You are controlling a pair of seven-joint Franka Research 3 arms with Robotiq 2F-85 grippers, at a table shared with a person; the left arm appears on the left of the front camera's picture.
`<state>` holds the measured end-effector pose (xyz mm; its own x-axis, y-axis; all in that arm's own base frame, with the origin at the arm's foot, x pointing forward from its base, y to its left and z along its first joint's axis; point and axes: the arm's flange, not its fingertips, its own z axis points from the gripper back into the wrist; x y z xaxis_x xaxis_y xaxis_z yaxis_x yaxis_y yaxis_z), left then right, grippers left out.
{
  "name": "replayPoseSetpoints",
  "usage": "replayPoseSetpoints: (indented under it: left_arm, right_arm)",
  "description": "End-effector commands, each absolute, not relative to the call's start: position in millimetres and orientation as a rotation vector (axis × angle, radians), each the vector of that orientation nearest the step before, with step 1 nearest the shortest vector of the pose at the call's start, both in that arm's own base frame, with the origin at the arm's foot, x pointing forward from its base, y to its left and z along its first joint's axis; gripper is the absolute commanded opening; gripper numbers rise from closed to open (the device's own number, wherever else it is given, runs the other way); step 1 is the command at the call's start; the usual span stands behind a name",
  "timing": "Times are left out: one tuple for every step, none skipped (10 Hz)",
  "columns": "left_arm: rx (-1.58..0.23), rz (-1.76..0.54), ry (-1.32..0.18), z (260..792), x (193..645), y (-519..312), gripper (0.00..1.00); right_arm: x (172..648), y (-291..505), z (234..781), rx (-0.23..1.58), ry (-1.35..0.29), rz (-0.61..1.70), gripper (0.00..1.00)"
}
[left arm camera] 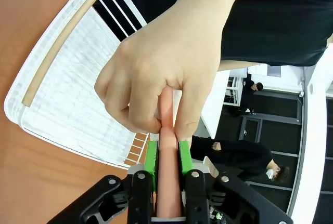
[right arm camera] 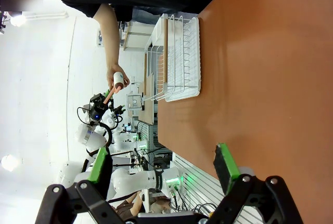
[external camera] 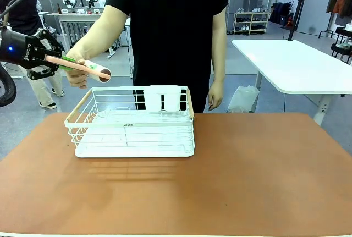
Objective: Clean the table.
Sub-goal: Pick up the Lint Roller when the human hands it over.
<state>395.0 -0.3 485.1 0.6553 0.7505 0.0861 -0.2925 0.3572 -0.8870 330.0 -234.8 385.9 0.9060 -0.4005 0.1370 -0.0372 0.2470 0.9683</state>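
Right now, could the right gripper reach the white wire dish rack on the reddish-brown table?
Probably yes: the right gripper is open above the reddish-brown table, with bare tabletop between it and the white wire rack.

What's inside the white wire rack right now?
A white two-part holder sits at the rack's far side; the wire floor shows nothing else. The holder's walls hide its inside.
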Motion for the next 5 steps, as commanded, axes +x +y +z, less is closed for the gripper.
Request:
replayPoseSetpoints:
  left_arm:
    - [-1.035, 0.695, -0.577, 484.5, 391.0, 5.9, 0.0]
    - [-0.991, 0.716, -0.537, 485.1, 395.0, -0.3, 0.0]
    - [-0.991, 0.716, -0.537, 485.1, 395.0, -0.3, 0.0]
    - [-0.991, 0.716, -0.537, 485.1, 395.0, -0.3, 0.0]
    - [-0.991, 0.716, -0.537, 485.1, 395.0, -0.3, 0.0]
  right_arm:
    - [328.4, -235.2, 388.5, 1.314, -0.4, -0.245, 1.0]
    - [328.4, -235.2, 388.5, 1.314, -0.4, -0.245, 1.0]
    - [328.4, -235.2, 388.5, 1.314, -0.4, -0.245, 1.0]
    - [328.4, -235.2, 388.5, 1.314, -0.4, -0.245, 1.0]
    - [328.4, -235.2, 388.5, 1.314, -0.4, -0.245, 1.0]
